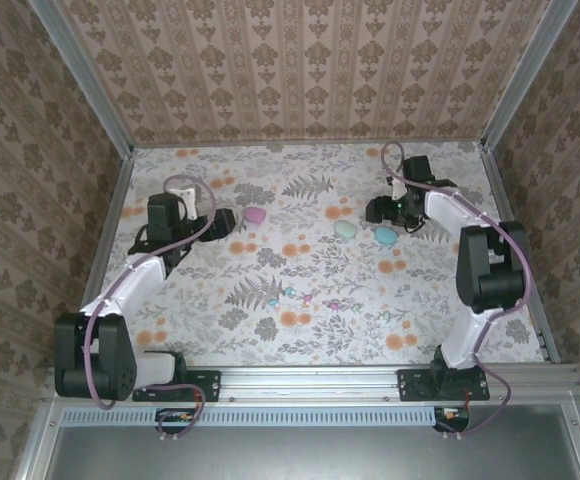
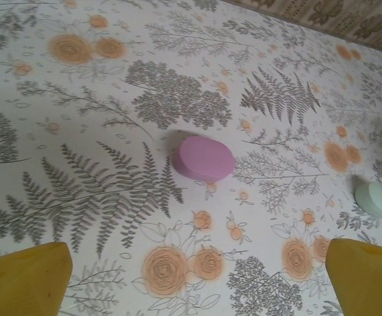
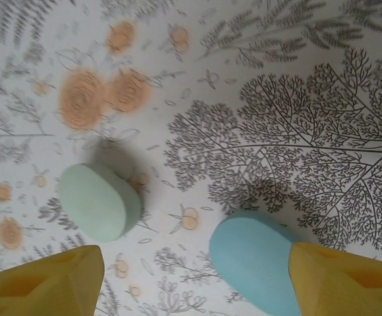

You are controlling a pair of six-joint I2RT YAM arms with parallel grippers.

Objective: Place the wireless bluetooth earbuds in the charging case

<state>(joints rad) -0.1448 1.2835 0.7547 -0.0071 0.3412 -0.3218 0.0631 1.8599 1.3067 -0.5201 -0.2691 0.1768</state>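
Right pincer (image 3: 191, 280) spread beside plain blue case (image 3: 251, 263)

This looks like a robotics lab's test cell dressed up as a home. Bare aluminium framing (image 1: 85, 75) holds flat panels of damask wallpaper (image 1: 300, 70) on three sides. A floral-printed sheet covers the tabletop (image 1: 220, 340). A left arm (image 1: 120, 290) and a right arm (image 1: 470, 330) are bolted to a metal rail (image 1: 310, 382) at its near edge.
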